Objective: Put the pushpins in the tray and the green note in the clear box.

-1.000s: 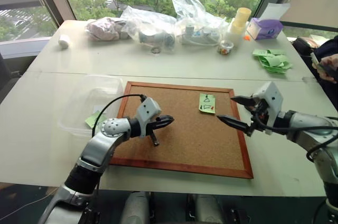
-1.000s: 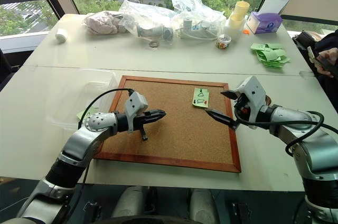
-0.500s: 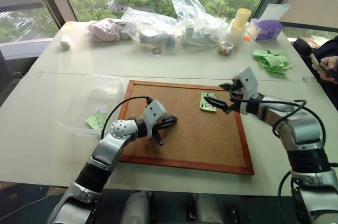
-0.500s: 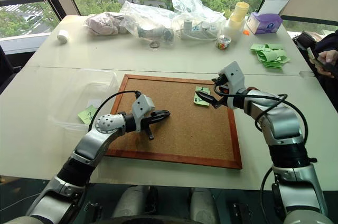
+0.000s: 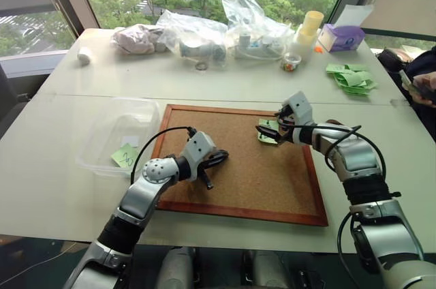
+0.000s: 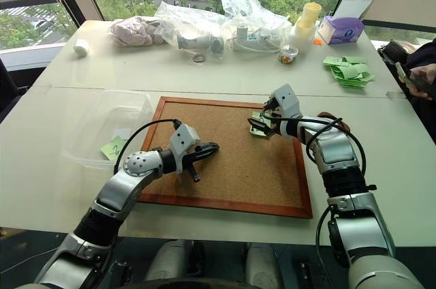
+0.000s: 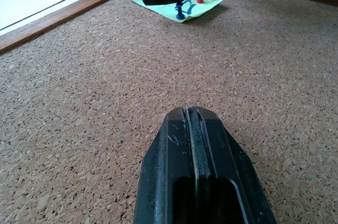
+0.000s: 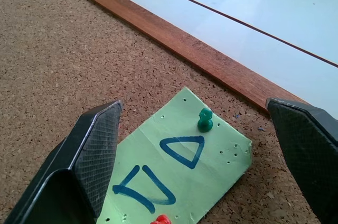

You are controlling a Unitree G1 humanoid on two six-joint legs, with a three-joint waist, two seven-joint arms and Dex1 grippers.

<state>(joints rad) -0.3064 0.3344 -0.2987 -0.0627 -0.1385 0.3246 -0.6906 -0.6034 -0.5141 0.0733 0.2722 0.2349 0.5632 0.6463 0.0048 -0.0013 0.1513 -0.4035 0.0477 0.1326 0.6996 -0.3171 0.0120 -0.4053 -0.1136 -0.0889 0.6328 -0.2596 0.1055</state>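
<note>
The small square bright green note lies pinned to the wood-framed corkboard by a green pushpin, a red one and a blue one. The right gripper, fingers spread, hovers over it. The left gripper is pressed together, empty. The transparent plastic box waits nearby; a green note already lies in it.

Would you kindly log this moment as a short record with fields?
green note: lying on the corkboard, pinned by a green pin, a red pin and a blue pin
right gripper: open, fingers either side of the note
left gripper: shut, over the corkboard, holding nothing
clear box: beside the corkboard, contains a paler green note
</note>
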